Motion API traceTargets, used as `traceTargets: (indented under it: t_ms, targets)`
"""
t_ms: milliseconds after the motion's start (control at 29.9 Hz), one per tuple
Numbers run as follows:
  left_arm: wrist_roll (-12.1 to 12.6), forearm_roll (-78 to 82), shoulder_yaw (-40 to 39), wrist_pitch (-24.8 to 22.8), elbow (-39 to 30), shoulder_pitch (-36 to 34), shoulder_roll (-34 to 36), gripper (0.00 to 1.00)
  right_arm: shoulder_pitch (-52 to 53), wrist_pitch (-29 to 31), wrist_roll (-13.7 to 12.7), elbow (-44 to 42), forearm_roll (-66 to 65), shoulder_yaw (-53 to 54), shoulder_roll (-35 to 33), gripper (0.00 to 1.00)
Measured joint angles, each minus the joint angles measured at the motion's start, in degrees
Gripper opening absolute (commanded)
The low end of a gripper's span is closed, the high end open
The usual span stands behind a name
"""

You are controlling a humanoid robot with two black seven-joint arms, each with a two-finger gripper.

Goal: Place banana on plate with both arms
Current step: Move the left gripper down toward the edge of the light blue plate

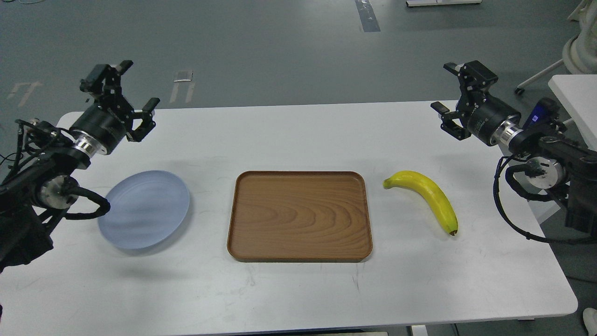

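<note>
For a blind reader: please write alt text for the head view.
A curved yellow banana lies right of a rectangular brown wooden tray, with a round pale blue plate on its left, all on a white table. Open left gripper and right gripper hover empty.

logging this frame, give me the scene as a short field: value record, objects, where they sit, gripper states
surface: white table
banana: banana lies on the table, right of the tray, untouched
plate: plate on the table, left of the tray, nothing on it
tray: wooden tray between plate and banana, nothing in it
left gripper: left gripper open, raised behind the plate, holding nothing
right gripper: right gripper open, raised behind the banana, holding nothing
task state: banana not yet picked up
</note>
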Motion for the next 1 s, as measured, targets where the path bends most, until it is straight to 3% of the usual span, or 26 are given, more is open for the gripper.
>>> traceTargets:
  t_ms: [234, 535, 669, 836, 1004]
  targets:
    - [0.0, 30.8, 0.8, 0.0, -6.8, -5.0, 10.8, 1.0, 0.1, 0.0, 0.0, -1.1, -0.3, -0.1, 0.0, 1.0]
    - [0.0, 68.9, 3.0, 0.0, -20.8, -3.8, 22.1, 1.0, 0.0, 0.0, 0.0, -1.2, -0.5, -1.3, 0.0, 1.0]
    - [0.0, 77.9, 9.1, 0.0, -20.9, -2.6, 23.0, 1.0, 0.1, 0.0, 0.0, -1.1, -0.5, -2.0, 0.0, 1.0]
    - [0.0, 78.9, 18.3, 4.6, -17.3, -2.4, 22.4, 1.0, 0.1, 0.0, 0.0, -1.0, -0.5, -2.2, 0.0, 1.0]
    - [0.0, 78.6, 21.0, 6.6, -13.1, -1.4, 20.6, 1.0, 0.1, 0.0, 0.0, -0.9, -0.5, -2.3, 0.1, 1.0]
